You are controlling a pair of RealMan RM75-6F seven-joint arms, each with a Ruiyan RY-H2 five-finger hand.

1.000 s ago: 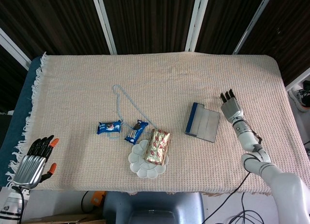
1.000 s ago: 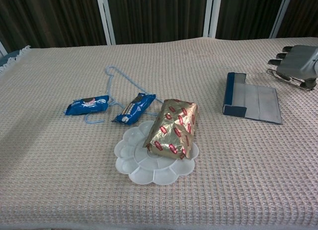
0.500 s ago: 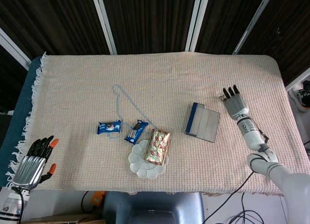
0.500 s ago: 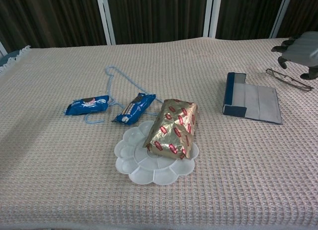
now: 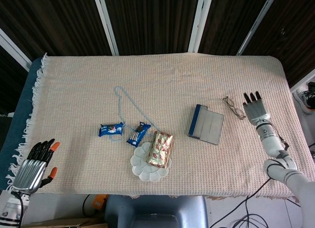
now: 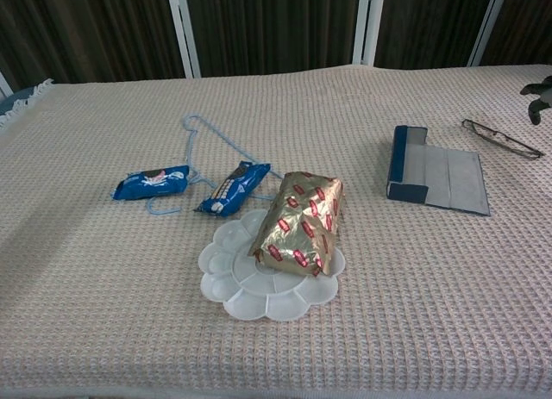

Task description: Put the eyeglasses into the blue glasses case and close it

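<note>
Tablecloth (image 5: 162, 75) right edge: eyeglasses (image 5: 234, 107) between case (image 5: 205, 125), right robot hand (image 5: 255, 106).

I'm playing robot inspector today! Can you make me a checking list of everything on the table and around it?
Surface: table under a beige waffle cloth with a fringed left edge.
Job's things: eyeglasses lie on the cloth, right of the blue glasses case, which lies open and empty.
Clutter: two blue snack packets, a gold wrapped pack resting on a white flower-shaped dish, a light blue hanger.
Hands: right hand open, beside the eyeglasses, not touching; left hand open at the table's near left corner.
Cables: black cables below the near edge.
Surroundings: dark curtains with white frames.
</note>
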